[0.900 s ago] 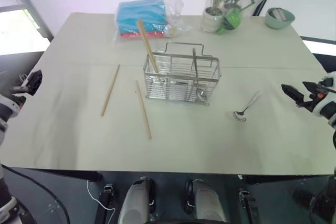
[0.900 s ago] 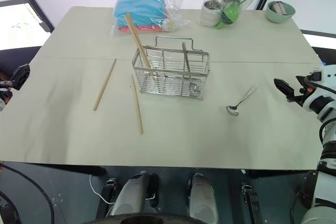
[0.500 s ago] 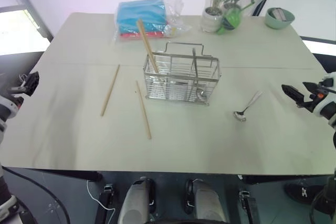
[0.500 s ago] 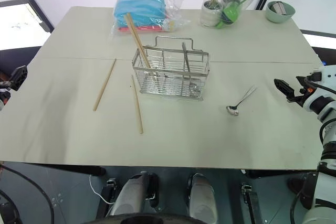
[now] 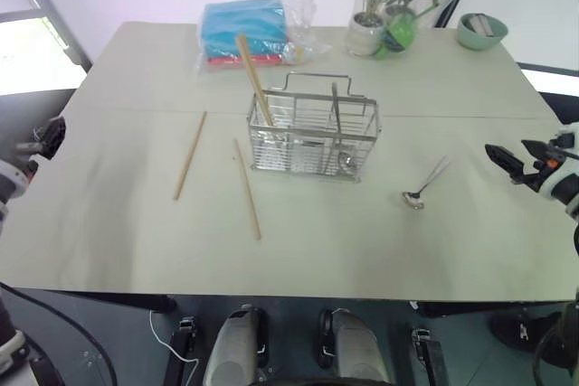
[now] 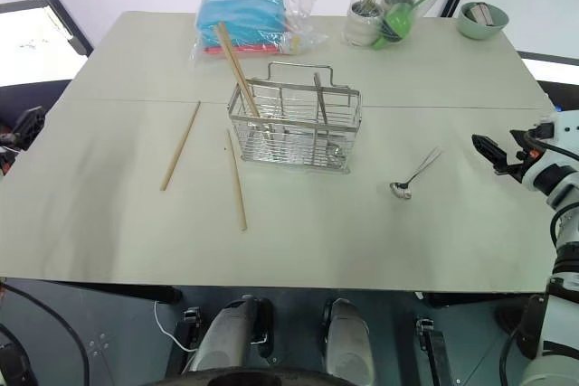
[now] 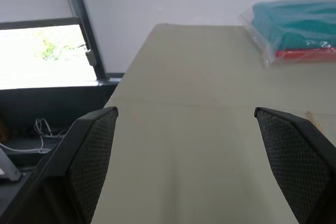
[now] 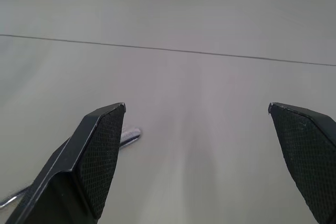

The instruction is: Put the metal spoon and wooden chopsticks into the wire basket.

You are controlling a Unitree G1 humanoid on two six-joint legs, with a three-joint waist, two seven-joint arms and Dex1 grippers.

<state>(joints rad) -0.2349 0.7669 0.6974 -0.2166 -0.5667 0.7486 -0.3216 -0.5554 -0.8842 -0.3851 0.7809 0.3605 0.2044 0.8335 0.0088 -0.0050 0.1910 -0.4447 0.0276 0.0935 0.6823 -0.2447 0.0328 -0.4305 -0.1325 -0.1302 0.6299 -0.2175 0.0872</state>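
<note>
On the table point(image 5: 109, 223), the spoon point(image 5: 425, 183) lay right of the basket point(image 5: 313, 136), which already held two chopsticks point(image 5: 253, 78) leaning upright; two more chopsticks point(image 5: 190, 155) lay flat to its left. Both the right gripper point(image 5: 507, 162) and left gripper point(image 5: 54, 136) were spread wide and empty, so fetching the spoon looked next, calling for a reach inward. Beside the right gripper's finger point(image 8: 97, 158), its wrist view caught the spoon's handle tip.

No lettering, label, brand, number or sign can be read anywhere, neither on the blue plastic-wrapped packet point(image 5: 246, 32), the plant pot point(image 5: 365, 35) nor the green bowl point(image 5: 480, 31) on the table point(image 5: 127, 223).
</note>
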